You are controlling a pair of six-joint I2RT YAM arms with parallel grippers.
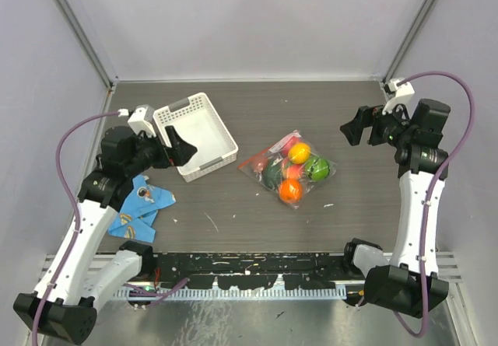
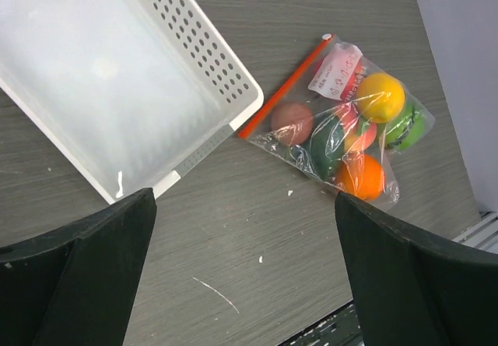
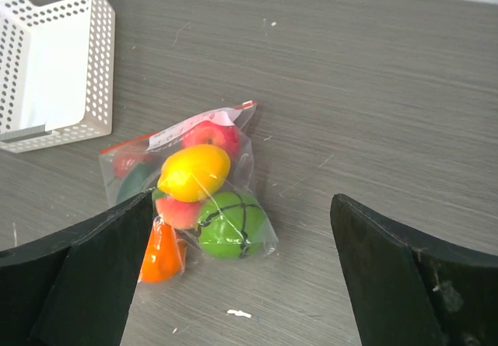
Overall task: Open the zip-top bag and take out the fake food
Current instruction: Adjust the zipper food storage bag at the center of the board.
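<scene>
Two arms stand bolted at the near edge of the tabletop (image 1: 257, 233), one to each side.

Closest in, on the left: a blue printed cloth (image 1: 140, 210), crumpled, lying just beside the left arm.

Next out, right of centre: the zip-top bag (image 1: 286, 169) lies flat on the tabletop. Nothing touches it. The fake food (image 1: 299, 152) is all inside the clear plastic, packed close together. An orange piece sits at the near end. Dark green, red-pink and light green pieces are in the middle, and a yellow one is farther back. The left wrist view also shows a brownish piece up against the zip strip (image 2: 284, 88). That strip is red-orange and straight. It runs along the bag's left edge, the side facing the basket. A pink-and-white label shows at the bag's far corner.

Level with the bag, left: the left end effector (image 1: 183, 145) is raised off the tabletop by the basket's near side. Its fingers are spread wide with nothing between them. Its wrist view shows only bare tabletop in the gap.

Right side, a little farther back: the right end effector (image 1: 354, 127) hangs well apart from the bag. It too is spread wide and holds nothing.

Farthest: the white perforated basket (image 1: 194, 101) sits upright, turned at an angle. Its near right corner is just beside the bag's zip strip. Whether they touch I cannot tell.
</scene>
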